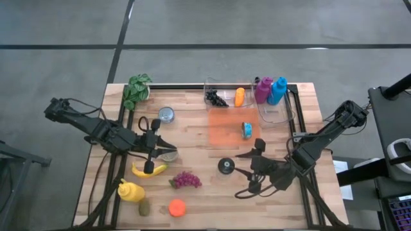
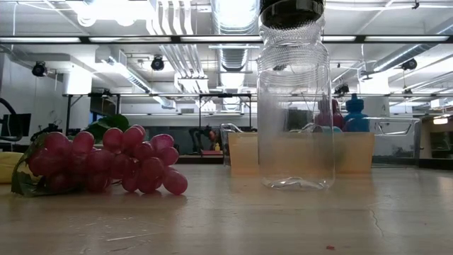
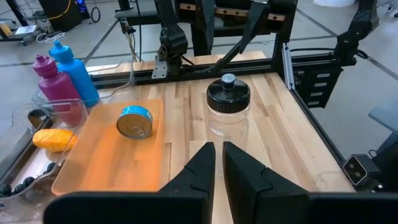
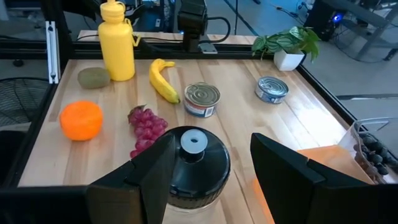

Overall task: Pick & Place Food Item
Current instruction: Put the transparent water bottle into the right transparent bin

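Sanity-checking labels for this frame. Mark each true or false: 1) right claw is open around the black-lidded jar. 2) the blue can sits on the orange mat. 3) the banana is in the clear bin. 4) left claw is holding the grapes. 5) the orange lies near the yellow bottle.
1) True: the right claw stands open with the black-lidded clear jar between its fingers.
2) True: the blue can lies on the orange mat.
3) False: the banana lies on the bare wooden table, under the left arm.
4) False: the left claw is shut and empty; the grapes lie on the table.
5) True: the orange lies close to the yellow bottle.
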Robot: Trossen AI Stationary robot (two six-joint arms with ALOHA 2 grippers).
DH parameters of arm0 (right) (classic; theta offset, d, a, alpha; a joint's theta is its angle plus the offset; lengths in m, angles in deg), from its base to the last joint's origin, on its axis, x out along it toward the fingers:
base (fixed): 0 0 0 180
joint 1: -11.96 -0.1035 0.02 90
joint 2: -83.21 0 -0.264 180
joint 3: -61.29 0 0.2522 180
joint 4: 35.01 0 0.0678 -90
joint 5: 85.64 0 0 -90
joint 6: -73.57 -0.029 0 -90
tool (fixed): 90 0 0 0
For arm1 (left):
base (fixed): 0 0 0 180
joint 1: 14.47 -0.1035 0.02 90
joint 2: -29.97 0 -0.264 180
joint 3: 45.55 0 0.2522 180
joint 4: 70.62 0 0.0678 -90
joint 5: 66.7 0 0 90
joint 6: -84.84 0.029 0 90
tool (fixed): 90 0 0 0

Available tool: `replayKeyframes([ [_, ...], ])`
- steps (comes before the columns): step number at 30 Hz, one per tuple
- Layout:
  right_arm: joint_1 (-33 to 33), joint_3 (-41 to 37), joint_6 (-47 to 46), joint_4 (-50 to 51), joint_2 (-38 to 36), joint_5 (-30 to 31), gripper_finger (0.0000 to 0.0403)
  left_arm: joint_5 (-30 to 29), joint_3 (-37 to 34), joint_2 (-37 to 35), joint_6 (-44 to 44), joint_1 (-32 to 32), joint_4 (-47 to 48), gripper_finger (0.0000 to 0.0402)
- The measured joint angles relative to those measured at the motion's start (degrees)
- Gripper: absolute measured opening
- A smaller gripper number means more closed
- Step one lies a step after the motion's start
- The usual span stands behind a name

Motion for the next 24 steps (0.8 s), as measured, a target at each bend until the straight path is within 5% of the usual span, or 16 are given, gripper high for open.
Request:
replayKeyframes([
  [24, 3.2, -1.4, 0.4, -3.3, 0.0, -3.8, 0.0206, 0.0, 0.0, 0.0, 0.0, 0.1, 0.1, 0.0033],
])
